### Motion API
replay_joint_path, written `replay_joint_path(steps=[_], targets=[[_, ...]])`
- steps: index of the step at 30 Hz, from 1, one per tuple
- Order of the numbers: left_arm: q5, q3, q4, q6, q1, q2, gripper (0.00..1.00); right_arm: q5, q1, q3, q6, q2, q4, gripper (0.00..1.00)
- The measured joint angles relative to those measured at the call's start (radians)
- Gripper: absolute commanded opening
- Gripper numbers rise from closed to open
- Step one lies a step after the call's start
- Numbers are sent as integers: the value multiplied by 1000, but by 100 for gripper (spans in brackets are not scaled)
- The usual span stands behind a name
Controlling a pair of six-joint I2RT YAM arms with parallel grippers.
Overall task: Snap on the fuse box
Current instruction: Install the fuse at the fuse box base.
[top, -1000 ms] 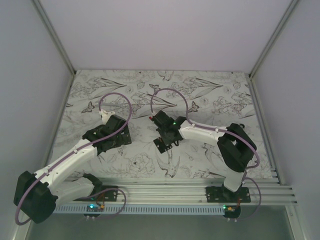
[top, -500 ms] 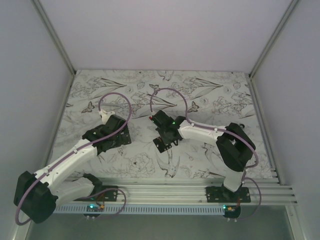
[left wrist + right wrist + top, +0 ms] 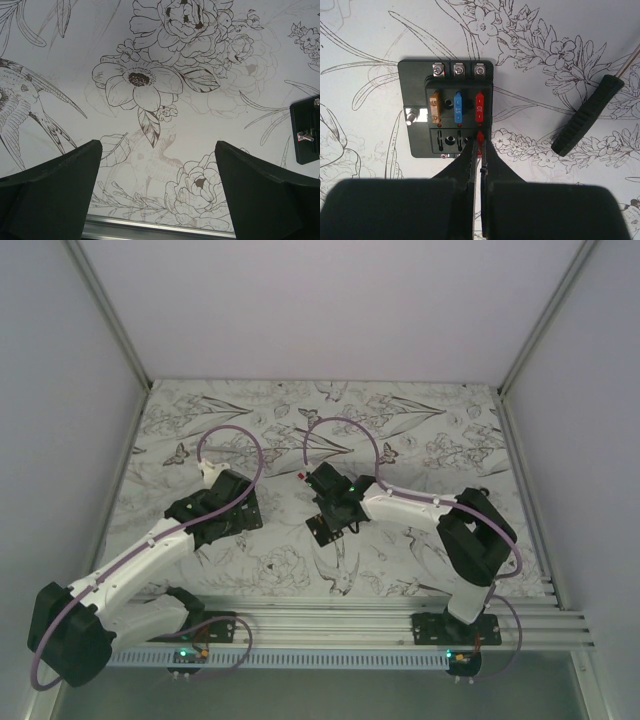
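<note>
One fuse box (image 3: pixel 446 109), right pincer (image 3: pixel 480 143) closed at its near row

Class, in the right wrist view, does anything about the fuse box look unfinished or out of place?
The fuse box holds amber, blue and red fuses in its upper row; the lower row is empty but for a red fuse at the shut right hand. A black-handled tool lies askew nearby.

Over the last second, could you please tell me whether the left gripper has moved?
No. The left gripper sits where it did, at the same offset from the butterfly print.
</note>
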Motion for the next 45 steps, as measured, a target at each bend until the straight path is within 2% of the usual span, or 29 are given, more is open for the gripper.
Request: replay_joint_path(steps=[11, 13, 17, 18, 24, 26, 30, 32, 37, 45], targets=[[4, 0, 0, 0, 0, 0, 100, -3, 1, 13, 0, 11, -11, 0], [4, 0, 0, 0, 0, 0, 100, -3, 1, 13, 0, 9, -11, 3], [4, 0, 0, 0, 0, 0, 100, -2, 2, 12, 3, 3, -13, 13], [4, 0, 0, 0, 0, 0, 100, -3, 2, 12, 3, 2, -16, 18], [14, 0, 0, -4, 2, -3, 100, -11, 8, 8, 3, -16, -50, 31], [24, 0, 0, -7, 2, -10, 100, -14, 8, 2, 2, -42, -50, 38], [39, 1, 0, -9, 2, -18, 100, -17, 9, -10, -1, -116, -44, 44], [54, 8, -5, -11, 2, -6, 100, -14, 9, -21, -2, -154, -29, 50], [106, 90, -23, -22, 2, 103, 98, -4, -16, -93, -9, -230, 35, 66], [175, 359, -20, -19, -4, 421, 88, 11, -178, -316, -25, -393, 179, 92]])
